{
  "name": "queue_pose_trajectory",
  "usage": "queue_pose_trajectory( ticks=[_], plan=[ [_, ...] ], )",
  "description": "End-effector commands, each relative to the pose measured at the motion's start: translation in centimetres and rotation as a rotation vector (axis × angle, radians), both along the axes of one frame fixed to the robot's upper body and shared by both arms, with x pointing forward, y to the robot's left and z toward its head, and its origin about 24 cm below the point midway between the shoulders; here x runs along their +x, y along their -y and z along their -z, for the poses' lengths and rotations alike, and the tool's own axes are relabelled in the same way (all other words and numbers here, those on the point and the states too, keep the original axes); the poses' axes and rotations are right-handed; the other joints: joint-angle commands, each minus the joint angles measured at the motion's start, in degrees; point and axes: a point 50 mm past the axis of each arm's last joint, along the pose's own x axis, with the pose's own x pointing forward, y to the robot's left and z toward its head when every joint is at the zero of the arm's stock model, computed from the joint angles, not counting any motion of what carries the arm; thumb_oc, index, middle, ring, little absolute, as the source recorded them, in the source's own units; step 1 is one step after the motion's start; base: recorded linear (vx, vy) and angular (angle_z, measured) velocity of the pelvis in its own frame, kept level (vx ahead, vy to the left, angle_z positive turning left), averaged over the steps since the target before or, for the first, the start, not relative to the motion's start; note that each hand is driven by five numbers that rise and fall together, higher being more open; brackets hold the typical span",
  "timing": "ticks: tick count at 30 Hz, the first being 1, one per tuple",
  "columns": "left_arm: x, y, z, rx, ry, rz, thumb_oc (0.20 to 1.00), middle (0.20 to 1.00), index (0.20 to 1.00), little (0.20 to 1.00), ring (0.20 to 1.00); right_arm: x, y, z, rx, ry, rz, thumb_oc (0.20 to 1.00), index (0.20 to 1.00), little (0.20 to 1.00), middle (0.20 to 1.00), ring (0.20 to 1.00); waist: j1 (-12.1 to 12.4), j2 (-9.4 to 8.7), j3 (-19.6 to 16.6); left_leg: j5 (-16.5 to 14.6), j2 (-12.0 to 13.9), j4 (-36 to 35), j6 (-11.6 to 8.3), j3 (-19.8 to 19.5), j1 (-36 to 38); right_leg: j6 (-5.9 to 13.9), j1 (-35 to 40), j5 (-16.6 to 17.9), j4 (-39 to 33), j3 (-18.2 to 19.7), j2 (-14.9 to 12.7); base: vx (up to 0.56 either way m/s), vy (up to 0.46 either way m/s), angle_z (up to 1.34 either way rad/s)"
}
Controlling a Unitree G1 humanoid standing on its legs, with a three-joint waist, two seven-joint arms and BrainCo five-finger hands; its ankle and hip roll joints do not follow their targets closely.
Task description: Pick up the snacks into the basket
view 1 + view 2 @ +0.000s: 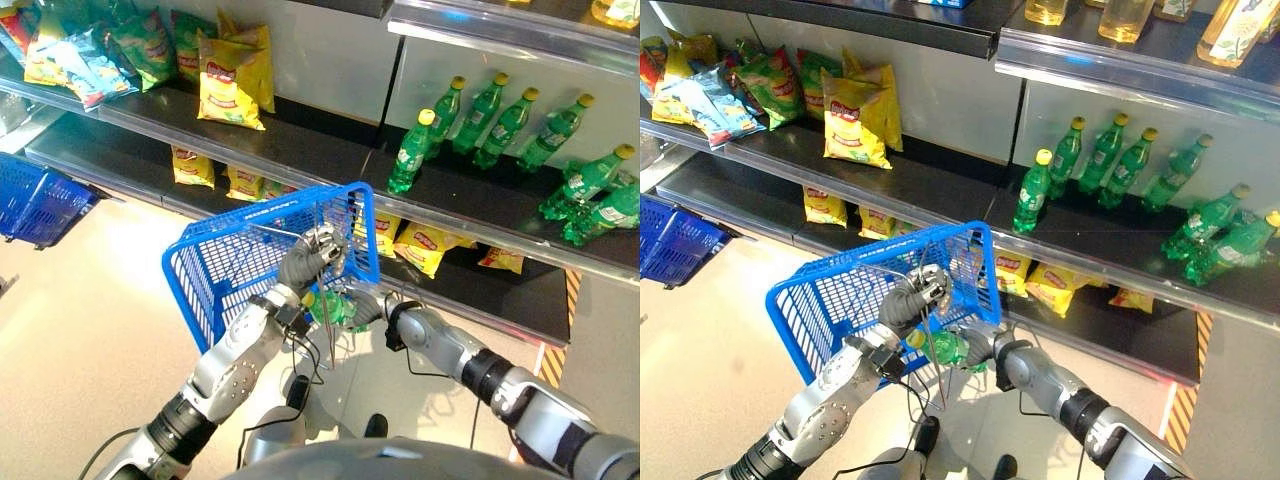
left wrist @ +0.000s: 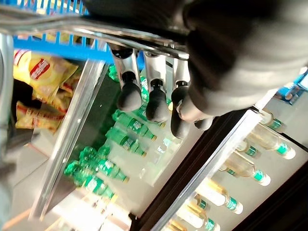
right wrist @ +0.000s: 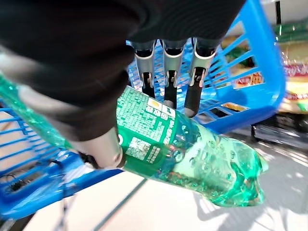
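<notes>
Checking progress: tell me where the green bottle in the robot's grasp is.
The green bottle is in the right robot hand, at the blue basket's near rim, not yet inside.

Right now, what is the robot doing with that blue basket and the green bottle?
The robot stands at some store shelves. Its left hand is curled round the metal handle of a blue basket, holding it up. Its right hand grips a green bottle just beside the basket's near wall; the bottle isn't inside yet. More green bottles and yellow snack bags sit on the shelves.
</notes>
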Motion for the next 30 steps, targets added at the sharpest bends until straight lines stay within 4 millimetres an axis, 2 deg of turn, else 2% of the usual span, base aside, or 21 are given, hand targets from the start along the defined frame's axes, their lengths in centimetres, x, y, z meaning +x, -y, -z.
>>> queue_pose_trajectory(
  ticks=[1, 2, 3, 4, 6, 7, 9, 10, 12, 14, 19, 23, 28, 30],
  plan=[
    [-0.6, 3.1, -7.5, -0.219, 0.294, 0.196, 0.2, 0.2, 0.2, 0.2, 0.2, 1.8, -3.6, -3.0, 0.139, 0.122, -0.021, 0.2, 0.2, 0.2, 0.2, 0.2, 1.19, -1.85, -2.41, -7.04, -2.78, 2.42, 1.64, -0.15, 0.76, 3.11, -4.81, -0.51, 5.65, -0.46, -2.48, -0.05, 0.017, 0.19],
    [-0.8, 3.3, -7.0, -0.221, 0.264, 0.201, 0.2, 0.2, 0.2, 0.2, 0.2, 3.4, -3.9, -5.2, 0.171, 0.204, 0.015, 0.2, 0.2, 0.2, 0.2, 0.2, 1.41, -1.93, -2.36, -6.97, -2.91, 2.38, 1.71, -0.33, 0.52, 3.22, -5.01, -0.27, 5.57, -0.66, -2.6, -0.06, 0.02, 0.19],
    [-0.7, 3.3, -7.0, -0.211, 0.269, 0.203, 0.2, 0.2, 0.2, 0.2, 0.2, 3.5, -3.7, -5.6, 0.228, 0.192, 0.04, 0.2, 0.2, 0.2, 0.2, 0.2, 1.37, -1.87, -1.96, -6.89, -2.98, 2.5, 1.81, -0.28, 0.17, 3.34, -5.41, -0.09, 5.61, -0.69, -2.66, -0.08, 0.027, 0.1],
    [-1.0, 3.8, -7.1, -0.212, 0.252, 0.244, 0.2, 0.2, 0.2, 0.2, 0.2, 3.6, -5.2, -5.1, 0.226, 0.185, 0.058, 0.2, 0.2, 0.2, 0.2, 0.2, 1.7, -1.67, -1.35, -6.92, -3.03, 2.75, 2.01, -0.03, -0.28, 3.39, -6.16, 0.2, 5.92, -0.43, -2.67, -0.1, 0.023, 0.07],
    [-1.6, 4.1, -8.3, -0.239, 0.277, 0.283, 0.2, 0.2, 0.2, 0.2, 0.2, 5.4, -3.6, -4.7, 0.202, 0.165, 0.2, 0.2, 0.2, 0.2, 0.2, 0.2, 2.73, -1.4, -0.04, -6.73, -3.34, 3.63, 2.21, -0.13, -1.74, 3.44, -7.57, 0.58, 6.66, -0.34, -2.97, -0.14, 0.034, 0.01],
    [-2.3, 4.2, -8.1, -0.244, 0.266, 0.326, 0.2, 0.2, 0.2, 0.2, 0.2, 6.9, -2.9, -5.8, 0.206, 0.195, 0.258, 0.2, 0.2, 0.2, 0.2, 0.2, 3.32, -1.34, 1.24, -6.49, -3.56, 4.08, 2.37, -0.3, -2.77, 3.44, -9.04, 0.87, 7.56, -0.39, -3.23, -0.13, 0.037, -0.01],
    [-2.4, 4.3, -7.9, -0.238, 0.253, 0.344, 0.2, 0.2, 0.2, 0.2, 0.2, 7.6, -2.7, -6.4, 0.223, 0.199, 0.289, 0.2, 0.2, 0.2, 0.2, 0.2, 3.67, -1.43, 1.71, -6.39, -3.65, 4.34, 2.46, -0.23, -3.33, 3.45, -9.65, 0.96, 7.99, -0.29, -3.34, -0.09, 0.043, 0.05],
    [-2.7, 4.8, -7.4, -0.216, 0.224, 0.378, 0.2, 0.2, 0.2, 0.2, 0.2, 9.4, -2.3, -8.4, 0.235, 0.244, 0.346, 0.2, 0.2, 0.2, 0.2, 0.2, 4.22, -1.39, 3.13, -6.05, -3.77, 4.89, 2.61, -0.3, -4.7, 3.53, -11.01, 1.44, 8.53, -0.4, -3.6, -0.08, 0.046, 0.09],
    [-2.7, 5.0, -7.5, -0.211, 0.223, 0.39, 0.2, 0.2, 0.2, 0.2, 0.2, 9.9, -2.1, -8.9, 0.245, 0.254, 0.372, 0.2, 0.2, 0.2, 0.2, 0.2, 4.52, -1.4, 3.48, -5.95, -3.88, 5.13, 2.68, -0.47, -5.28, 3.54, -11.54, 1.55, 8.81, -0.43, -3.74, -0.05, 0.037, 0.03],
    [-3.0, 5.5, -7.3, -0.201, 0.204, 0.427, 0.2, 0.2, 0.2, 0.2, 0.2, 11.1, -1.9, -10.6, 0.203, 0.312, 0.378, 0.2, 0.2, 0.2, 0.2, 0.2, 5.12, -1.14, 4.6, -5.73, -4.15, 5.84, 2.69, -0.84, -6.42, 3.65, -12.19, 1.72, 9.22, -0.9, -4.11, -0.04, 0.053, 0.03],
    [-3.0, 6.3, -6.8, -0.176, 0.169, 0.464, 0.2, 0.2, 0.2, 0.2, 0.2, 12.6, -1.4, -12.8, 0.205, 0.343, 0.433, 0.2, 0.2, 0.2, 0.2, 0.2, 6.05, -0.79, 5.91, -5.59, -4.88, 7.13, 2.61, -1.98, -8.65, 3.88, -12.81, 2.03, 9.35, -2.15, -4.92, 0.0, 0.045, 0.13],
    [-2.9, 7.0, -6.7, -0.179, 0.149, 0.485, 0.2, 0.2, 0.2, 0.2, 0.2, 13.2, -1.8, -14.3, 0.231, 0.367, 0.442, 0.2, 0.2, 0.2, 0.2, 0.2, 6.41, -0.63, 6.81, -5.85, -5.52, 8.3, 2.64, -2.16, -9.96, 4.25, -12.92, 2.35, 9.08, -2.75, -5.6, 0.02, 0.055, 0.22],
    [-2.8, 7.4, -6.5, -0.19, 0.122, 0.486, 0.2, 0.2, 0.2, 0.2, 0.2, 13.1, -2.7, -14.7, 0.27, 0.346, 0.425, 0.2, 0.2, 0.2, 0.2, 0.2, 6.32, -0.47, 6.8, -6.59, -6.14, 9.25, 3.05, -1.71, -10.72, 4.64, -13.22, 2.69, 9.15, -2.44, -6.58, 0.03, 0.074, 0.06],
    [-2.8, 7.5, -6.3, -0.19, 0.108, 0.485, 0.2, 0.2, 0.2, 0.2, 0.2, 13.1, -3.3, -15.0, 0.342, 0.318, 0.439, 0.2, 0.2, 0.2, 0.2, 0.2, 6.23, -0.54, 6.85, -6.88, -6.23, 9.54, 3.23, -1.22, -10.83, 4.73, -13.49, 2.7, 9.35, -1.97, -6.71, 0.03, 0.069, 0.02]
  ],
)
